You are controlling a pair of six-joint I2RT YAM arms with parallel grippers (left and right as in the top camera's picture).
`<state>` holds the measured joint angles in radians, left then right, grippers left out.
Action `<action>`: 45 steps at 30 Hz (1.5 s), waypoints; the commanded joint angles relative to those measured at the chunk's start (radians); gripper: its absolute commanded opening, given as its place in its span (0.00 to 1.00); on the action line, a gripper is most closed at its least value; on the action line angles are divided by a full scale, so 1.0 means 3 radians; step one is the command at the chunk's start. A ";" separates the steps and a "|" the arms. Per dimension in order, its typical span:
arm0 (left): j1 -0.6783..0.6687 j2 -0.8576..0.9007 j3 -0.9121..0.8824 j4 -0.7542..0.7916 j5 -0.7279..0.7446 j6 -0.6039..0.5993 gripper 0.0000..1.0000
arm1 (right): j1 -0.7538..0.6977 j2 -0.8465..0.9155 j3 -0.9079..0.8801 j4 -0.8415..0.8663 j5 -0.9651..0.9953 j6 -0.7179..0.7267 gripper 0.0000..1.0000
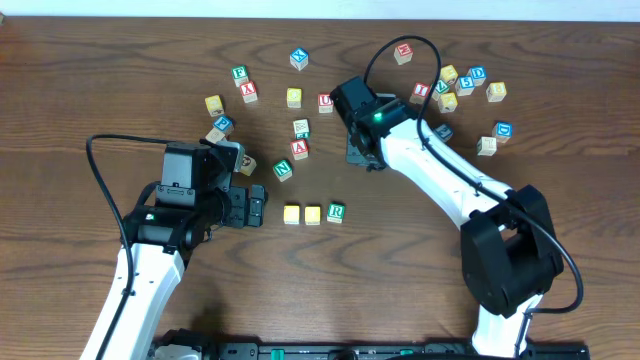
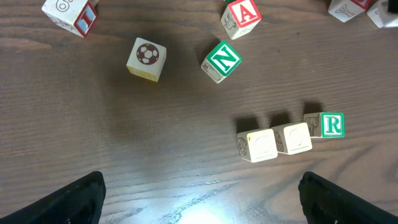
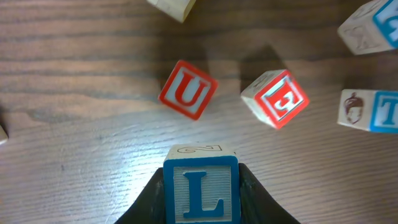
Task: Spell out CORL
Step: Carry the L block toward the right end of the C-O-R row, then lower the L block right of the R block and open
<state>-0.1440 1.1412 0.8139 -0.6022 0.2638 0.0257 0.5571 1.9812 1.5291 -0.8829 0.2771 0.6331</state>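
L cube, blue letter facing the right wrist cam, is clamped betw. the right gripper's two dark fingers, jaws narrowed onto its sides. Cube's bottom edge is cut off by the frame, but it hangs above the table. From overhead the cube itself is hidden under the gripper and wrist.

Other task pieces are in a row near the front-centre of the table: two yellow cubes a small gap apart, then the R cube just beside, green letter up. In the left wrist view the yellow pair's top faces are washed out by glare, letters not readable. The held cube is well apart from the row, behind and to the right of the R.

Left gripper is spread wide, holding nothing; only its finger tips show at the bottom corners of its cam, row just ahead of them.

Just beyond the held cube lie a red U cube and a tilted red E cube. A green N cube lies behind the row.
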 commanded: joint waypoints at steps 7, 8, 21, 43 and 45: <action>0.0015 0.0006 -0.0001 -0.0006 0.0017 -0.0003 0.98 | 0.0093 -0.0220 -0.0623 0.0281 -0.0097 0.0170 0.01; 0.0015 0.0006 -0.0001 -0.0006 0.0017 -0.0003 0.98 | 0.0103 -0.0266 -0.0701 0.0334 -0.0145 0.0169 0.01; 0.0015 0.0006 -0.0001 -0.0008 0.0017 -0.0003 0.98 | 0.0609 -0.0715 -0.1356 0.0532 -0.0069 0.0553 0.01; 0.0015 0.0006 -0.0001 -0.0008 0.0017 -0.0003 0.98 | 0.0851 -0.0713 -0.1701 0.0841 -0.0058 0.0732 0.01; 0.0015 0.0006 -0.0001 -0.0006 0.0017 -0.0003 0.98 | 0.0851 -0.0713 -0.1704 0.0841 -0.0057 0.0731 0.01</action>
<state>-0.1440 1.1412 0.8139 -0.6022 0.2642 0.0257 0.8062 1.7775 1.0279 -0.6346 0.2401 0.8310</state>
